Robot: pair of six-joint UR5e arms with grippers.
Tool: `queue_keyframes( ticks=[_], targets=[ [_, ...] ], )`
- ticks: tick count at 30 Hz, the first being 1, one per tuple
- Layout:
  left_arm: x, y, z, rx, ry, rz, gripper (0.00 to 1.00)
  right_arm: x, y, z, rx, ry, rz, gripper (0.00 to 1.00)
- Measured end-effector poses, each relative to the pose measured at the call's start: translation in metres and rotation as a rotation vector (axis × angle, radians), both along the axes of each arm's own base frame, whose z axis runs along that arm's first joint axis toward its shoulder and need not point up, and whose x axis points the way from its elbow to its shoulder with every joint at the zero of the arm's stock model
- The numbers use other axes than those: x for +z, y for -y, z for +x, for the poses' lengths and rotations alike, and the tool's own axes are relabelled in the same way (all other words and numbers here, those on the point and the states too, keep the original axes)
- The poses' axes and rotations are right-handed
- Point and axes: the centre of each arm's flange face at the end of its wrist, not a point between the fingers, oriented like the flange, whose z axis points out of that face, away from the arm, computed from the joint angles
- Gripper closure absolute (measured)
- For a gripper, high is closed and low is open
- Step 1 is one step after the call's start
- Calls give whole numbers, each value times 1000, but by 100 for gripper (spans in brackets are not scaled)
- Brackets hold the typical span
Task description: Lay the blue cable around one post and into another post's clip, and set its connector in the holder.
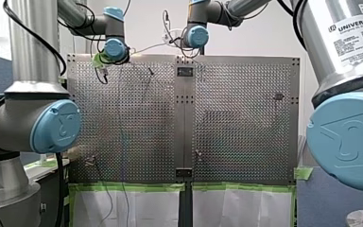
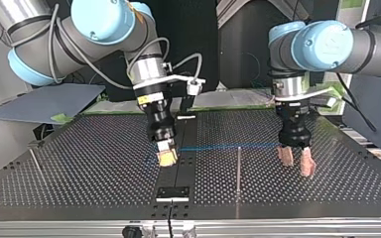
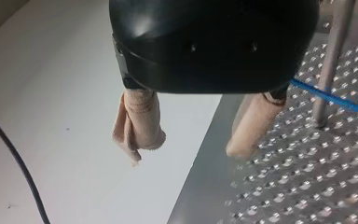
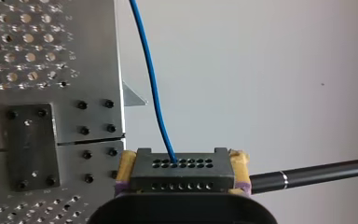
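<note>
In the top view my right gripper (image 2: pixel 167 156) hangs over the table's middle seam, its yellow pads shut on a black connector. The right wrist view shows that connector (image 4: pixel 182 169) between the pads, with the blue cable (image 4: pixel 150 79) rising from its top face. The blue cable (image 2: pixel 228 147) runs low across the table past a thin metal post (image 2: pixel 238 168) toward my left gripper (image 2: pixel 294 161). That gripper is open with beige pads and holds nothing. In the left wrist view its fingers (image 3: pixel 139 125) stand apart, with the cable (image 3: pixel 340 101) and the post (image 3: pixel 333 60) beside them.
A small dark plate (image 2: pixel 173 193) sits on the seam near the table's front edge in the top view. Another thin post (image 2: pixel 35 163) leans at that view's left. The front view shows further small posts (image 1: pixel 278 96) on the perforated table (image 1: pixel 246 123), and a dark rod (image 4: pixel 317 173) shows beyond the table's edge.
</note>
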Motion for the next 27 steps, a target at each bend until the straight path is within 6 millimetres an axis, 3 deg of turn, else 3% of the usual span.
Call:
queue_keyframes(
  ticks=[9,16,27],
  targets=[
    [9,3,31,-53,5,5,0,-2,13,13,-7,12,-7,100],
    [15,-3,42,-51,18,3,0,-2,25,25,-10,19,-8,100],
    [-1,-10,61,-71,-14,33,0,-18,51,34,-34,11,9,100]
  ],
)
